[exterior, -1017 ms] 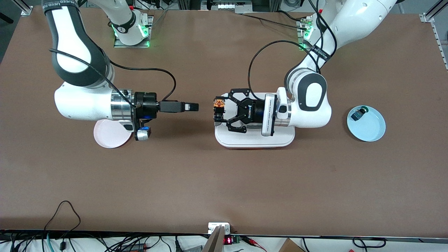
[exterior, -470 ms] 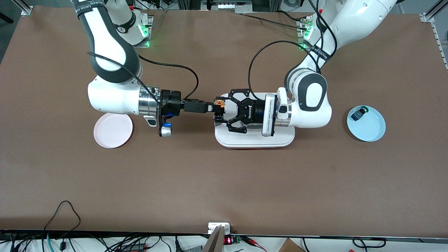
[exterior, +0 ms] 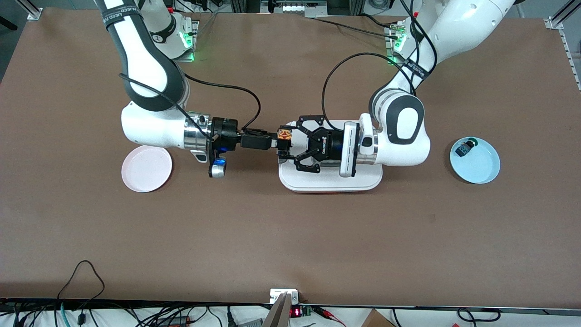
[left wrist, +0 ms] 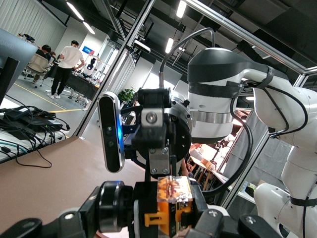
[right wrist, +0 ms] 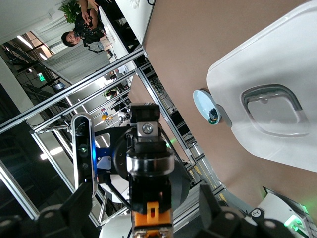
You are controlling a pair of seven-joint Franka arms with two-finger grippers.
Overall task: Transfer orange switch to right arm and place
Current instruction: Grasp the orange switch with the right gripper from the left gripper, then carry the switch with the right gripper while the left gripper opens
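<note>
While the left gripper pinches the switch over the brown table, the right gripper, still wide open, is closing around it; lab hall around.

Brown table, aluminium frame posts, ceiling strip lights, people at desks

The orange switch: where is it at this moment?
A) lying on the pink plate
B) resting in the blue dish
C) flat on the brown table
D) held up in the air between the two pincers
D: the orange switch sits in the left pincer above the edge of the white tray, with the right pincer reaching it from the pink plate's end of the table.
</note>
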